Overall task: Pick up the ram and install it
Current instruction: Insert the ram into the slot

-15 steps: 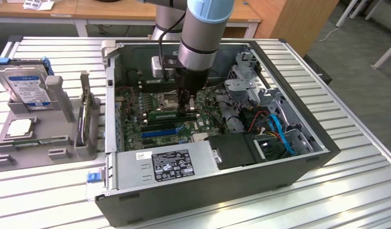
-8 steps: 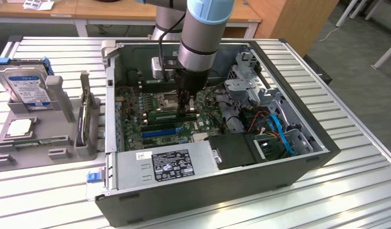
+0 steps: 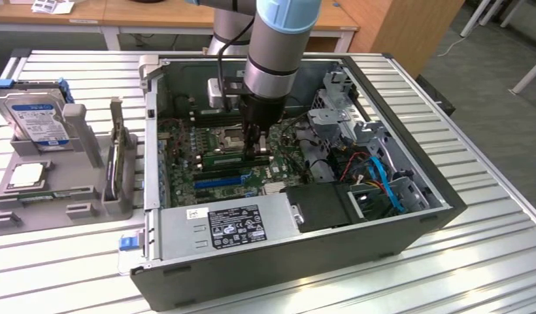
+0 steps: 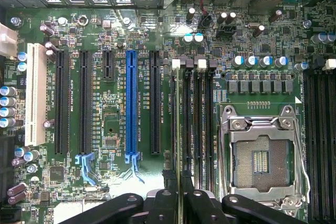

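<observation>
Wrist view has the gripper (image 4: 180, 196) pinching the ram (image 4: 181, 129) edge-on right over the black memory slots (image 4: 198, 124) beside the CPU socket (image 4: 261, 156), so pickup's done and it's lined up, but I'd guess it's not seated yet.

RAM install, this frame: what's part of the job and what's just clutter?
Job:
ram, edge-on, held in the gripper
black memory slots
motherboard

Lying about:
hard drive
grey holder rack
power supply
CPU socket
blue expansion slot
</observation>
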